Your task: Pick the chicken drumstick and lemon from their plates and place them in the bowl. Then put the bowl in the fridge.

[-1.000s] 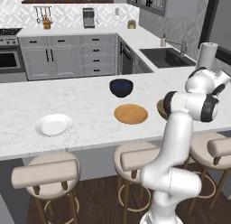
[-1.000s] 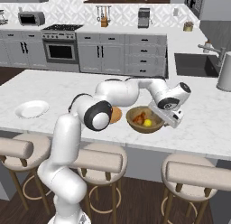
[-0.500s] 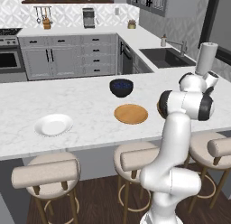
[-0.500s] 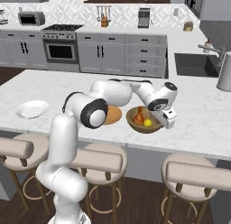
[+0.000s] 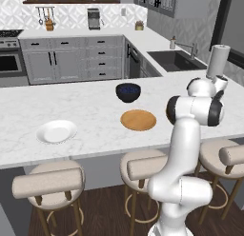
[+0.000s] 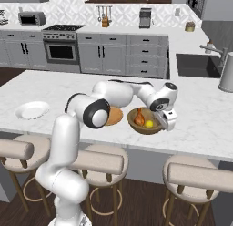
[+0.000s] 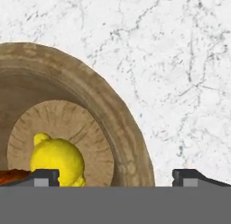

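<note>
marble counter (image 6: 200, 115) fills the middle of the right base frame. bowl (image 6: 144, 120) sits just right of centre there, holding the drumstick (image 6: 139, 116) and lemon (image 6: 149, 124). gripper (image 6: 166, 121) hangs at the bowl's right rim, fingers spread, one tip (image 7: 45, 177) over the lemon inside, the other outside, gripping nothing. wooden plate (image 5: 138, 120) and white plate (image 5: 56, 131) lie bare, centre and left of the left base frame.

A dark bowl (image 5: 128, 92) sits on the marble counter (image 5: 86, 111) above three stools (image 5: 47, 182).
</note>
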